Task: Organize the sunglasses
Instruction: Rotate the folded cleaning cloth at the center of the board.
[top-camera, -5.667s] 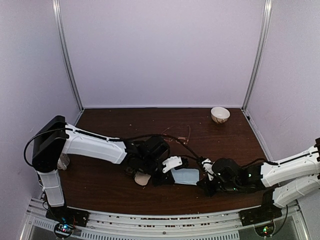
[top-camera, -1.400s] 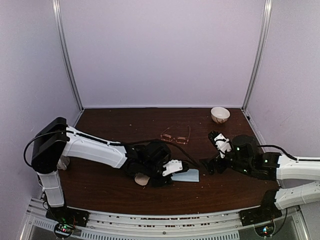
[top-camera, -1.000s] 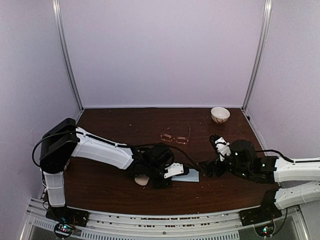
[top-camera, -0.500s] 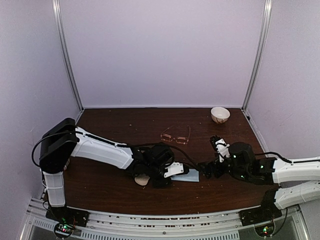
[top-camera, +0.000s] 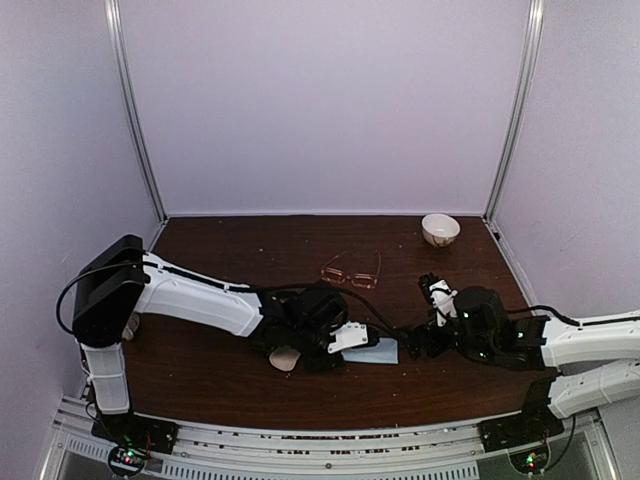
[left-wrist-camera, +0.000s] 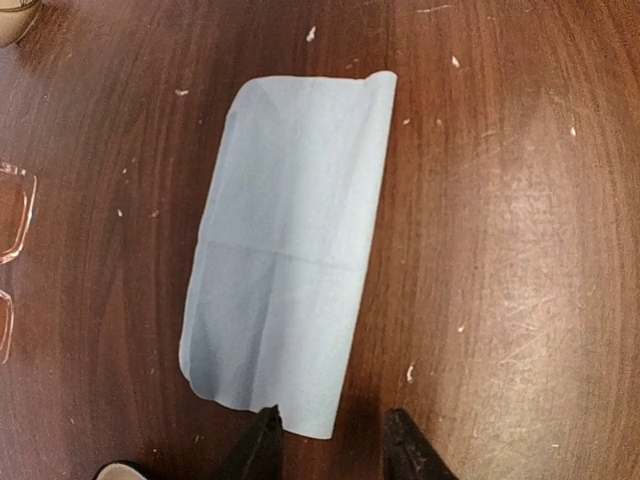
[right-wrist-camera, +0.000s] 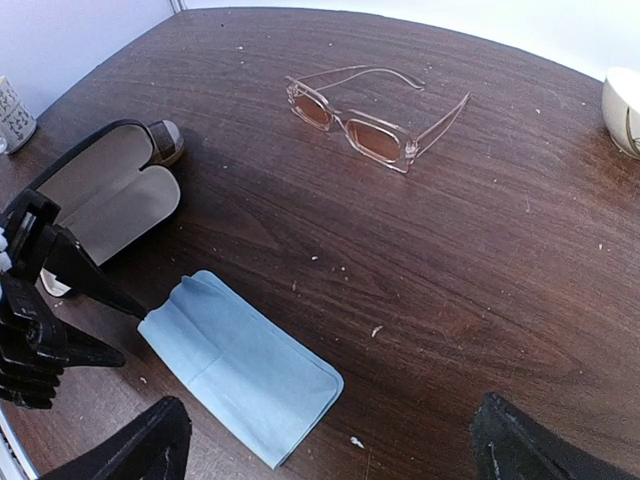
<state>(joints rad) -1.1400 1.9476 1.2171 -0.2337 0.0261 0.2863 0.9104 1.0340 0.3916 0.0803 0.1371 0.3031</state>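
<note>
One pair of sunglasses (top-camera: 352, 270) with a thin reddish frame lies open on the dark table, behind both grippers; it also shows in the right wrist view (right-wrist-camera: 370, 115) and at the left edge of the left wrist view (left-wrist-camera: 10, 230). My left gripper (left-wrist-camera: 333, 450) hovers low over the near end of a folded blue cloth (left-wrist-camera: 290, 250). Its jaws stand apart and pinch nothing, and the cloth lies flat. My right gripper (right-wrist-camera: 325, 460) is wide open and empty, just right of the cloth (right-wrist-camera: 240, 365).
An open black case with beige lining (right-wrist-camera: 100, 190) lies beside the left gripper (top-camera: 355, 345), to the left of the cloth (top-camera: 375, 352). A white bowl (top-camera: 440, 229) stands at the back right. A small cup (right-wrist-camera: 12, 115) sits at the far left.
The left jaws have spread wider and the cloth now lies free on the table. The right arm has edged slightly left toward the cloth. The sunglasses have not moved.
</note>
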